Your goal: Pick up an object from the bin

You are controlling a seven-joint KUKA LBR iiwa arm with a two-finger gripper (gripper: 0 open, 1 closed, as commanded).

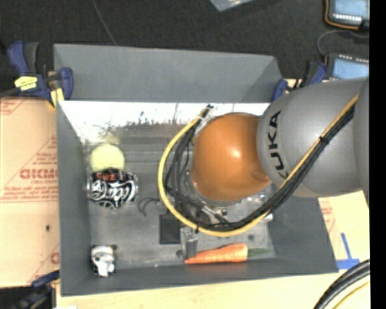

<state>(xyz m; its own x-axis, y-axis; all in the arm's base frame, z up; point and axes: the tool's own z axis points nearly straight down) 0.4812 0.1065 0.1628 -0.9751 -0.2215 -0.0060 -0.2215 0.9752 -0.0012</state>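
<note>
We see the grey arm [315, 140] stretching away behind the gripper [189, 243], its orange wrist cover [228, 156] just above it, with a yellow cable [160, 172] looping alongside.

End effector [190, 243] beside orange carrot [219, 254]

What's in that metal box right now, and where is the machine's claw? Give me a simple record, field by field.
container: grey metal bin
gripper: low near the front wall, under the arm's orange cover
nearest thing: orange carrot, flat along the front wall beside the gripper
left, toward back: pale yellow-green ball
left, middle: black-and-white patterned thing, just in front of the ball
front left corner: small white thing
</note>
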